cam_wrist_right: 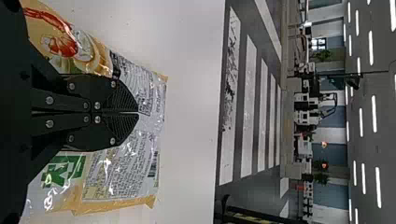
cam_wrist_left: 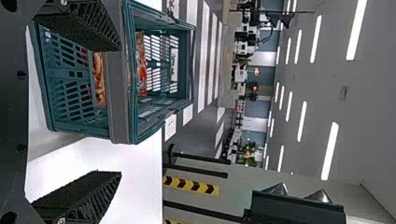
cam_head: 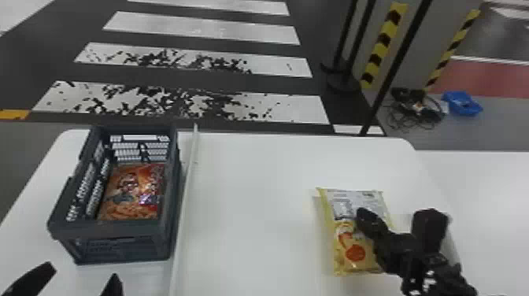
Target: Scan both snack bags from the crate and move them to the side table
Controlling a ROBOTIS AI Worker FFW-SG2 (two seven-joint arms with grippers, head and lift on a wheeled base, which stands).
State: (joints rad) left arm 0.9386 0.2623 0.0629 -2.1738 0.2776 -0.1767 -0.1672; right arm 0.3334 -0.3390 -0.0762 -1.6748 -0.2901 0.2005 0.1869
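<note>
Pointing forward and slightly left, the yellow bag [cam_head: 347, 244] runs lengthwise near-to-far.

By my right claw [cam_head: 364, 217], the snack bag [cam_head: 337, 258] carries fine print [cam_wrist_right: 116, 163], a barcode [cam_wrist_right: 152, 166] and a green label [cam_wrist_right: 60, 171]; I can't read their words. Beyond it are black-and-yellow warning stripes [cam_head: 378, 49].

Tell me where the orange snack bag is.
The orange snack bag lies inside the crate, left of the white strip, on the head view's left.
</note>
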